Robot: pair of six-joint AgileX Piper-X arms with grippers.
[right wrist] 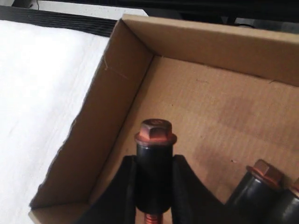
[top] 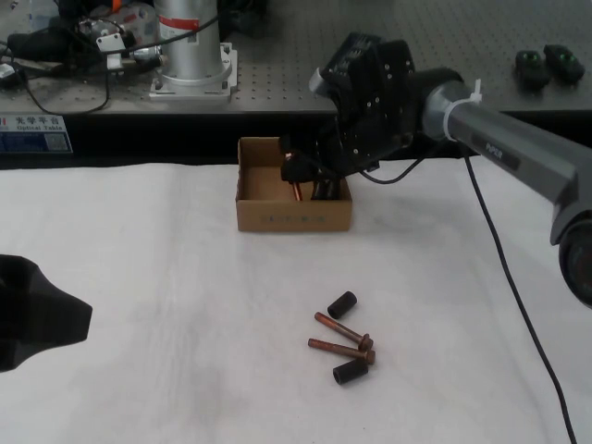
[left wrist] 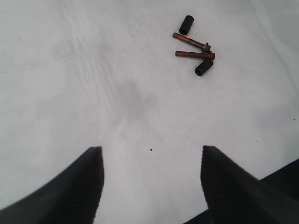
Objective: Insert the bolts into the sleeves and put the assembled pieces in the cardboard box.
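Observation:
My right gripper (right wrist: pixel 153 186) is shut on an assembled piece (right wrist: pixel 154 163), a black sleeve with a copper bolt through it, head up. It hangs inside the cardboard box (right wrist: pixel 107 126), near one corner. Two more assembled pieces (right wrist: pixel 257 186) lean in the box beside it. In the high view the box (top: pixel 292 220) stands at the cloth's far edge with the right gripper (top: pixel 305 180) over it. Two loose bolts (top: pixel 339 326) (left wrist: pixel 194 54) and two loose black sleeves (top: pixel 342 303) (left wrist: pixel 203 67) lie on the cloth nearer the front. My left gripper (left wrist: pixel 152 156) is open above bare cloth, well short of them.
A white cloth (top: pixel 139 277) covers the bench. Behind the box runs a perforated metal table with a metal column base (top: pixel 192 46), cables and two small black objects (top: pixel 548 65). A black cable (top: pixel 504 268) trails across the cloth's right side.

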